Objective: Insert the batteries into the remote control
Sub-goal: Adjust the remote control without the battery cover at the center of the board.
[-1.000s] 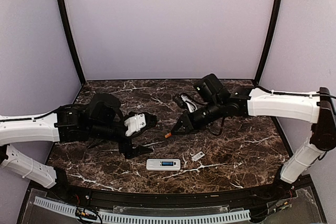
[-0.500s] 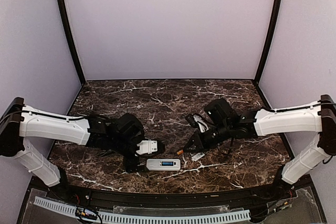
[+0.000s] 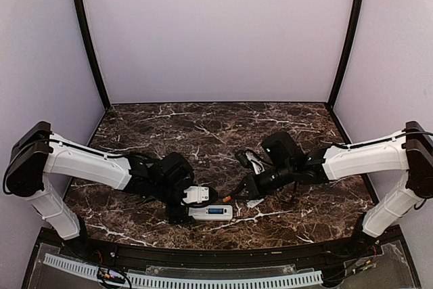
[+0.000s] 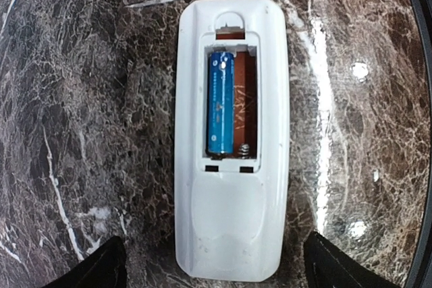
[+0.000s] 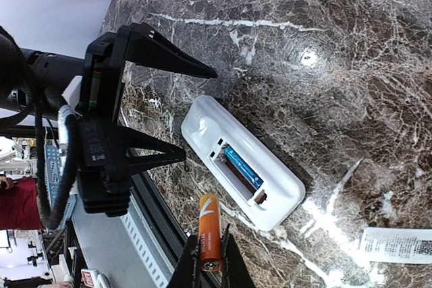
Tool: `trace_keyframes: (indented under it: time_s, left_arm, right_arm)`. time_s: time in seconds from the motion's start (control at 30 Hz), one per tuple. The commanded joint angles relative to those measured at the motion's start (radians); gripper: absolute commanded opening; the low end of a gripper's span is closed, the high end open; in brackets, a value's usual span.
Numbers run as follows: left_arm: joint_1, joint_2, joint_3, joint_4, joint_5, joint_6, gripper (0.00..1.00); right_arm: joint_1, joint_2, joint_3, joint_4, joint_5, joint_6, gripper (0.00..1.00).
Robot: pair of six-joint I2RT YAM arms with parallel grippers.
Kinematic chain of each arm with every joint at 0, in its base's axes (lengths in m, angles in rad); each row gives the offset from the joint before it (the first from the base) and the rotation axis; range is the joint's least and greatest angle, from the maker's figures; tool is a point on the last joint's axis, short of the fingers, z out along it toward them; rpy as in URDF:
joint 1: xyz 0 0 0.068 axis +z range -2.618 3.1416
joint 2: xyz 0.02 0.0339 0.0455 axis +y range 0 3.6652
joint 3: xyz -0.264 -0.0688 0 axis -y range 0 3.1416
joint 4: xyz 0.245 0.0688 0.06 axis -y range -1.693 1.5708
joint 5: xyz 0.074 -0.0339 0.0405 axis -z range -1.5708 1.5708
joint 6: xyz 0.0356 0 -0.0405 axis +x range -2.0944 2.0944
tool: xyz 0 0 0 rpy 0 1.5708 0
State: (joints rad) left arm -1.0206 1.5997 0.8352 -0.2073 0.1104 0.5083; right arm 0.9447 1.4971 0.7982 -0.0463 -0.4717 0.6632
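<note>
Remote control [image 3: 210, 212] lies back-up near the front edge of the table [image 3: 304, 214], with one blue cell [image 4: 219, 102] in its open compartment.
The left gripper [image 5: 200, 114] is spread wide astride one end of the remote, its fingers clear of both sides. The right gripper [image 5: 209, 261] pinches an orange battery [image 5: 210, 232] just beside the other end.

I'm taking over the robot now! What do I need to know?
Left gripper: open, one finger on each side of the remote's end.
Right gripper: shut on an orange battery, close to the remote.
Remote: on the table, back up, compartment open.
Done: a blue battery sits in one slot.
To do: put the orange battery in the empty slot. A flat white piece, probably the cover, lies nearby.
</note>
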Motion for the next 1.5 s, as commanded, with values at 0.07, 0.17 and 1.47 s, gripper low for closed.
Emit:
trace_keyframes:
  time_s: [0.07,0.17,1.47]
  left_arm:
    - [0.017,0.054,0.034,-0.029,0.010,0.010,0.87]
    - [0.016,0.079,0.049,-0.053,0.013,-0.005,0.79]
    - [-0.155,0.229,0.206,-0.131,-0.043,-0.408,0.49]
  right_arm:
    - [0.009,0.029,0.011,0.061,-0.008,-0.002,0.00]
    - [0.009,0.035,0.012,0.055,-0.007,-0.004,0.00]
    - [-0.038,-0.031,-0.114,0.035,-0.074,0.004,0.00]
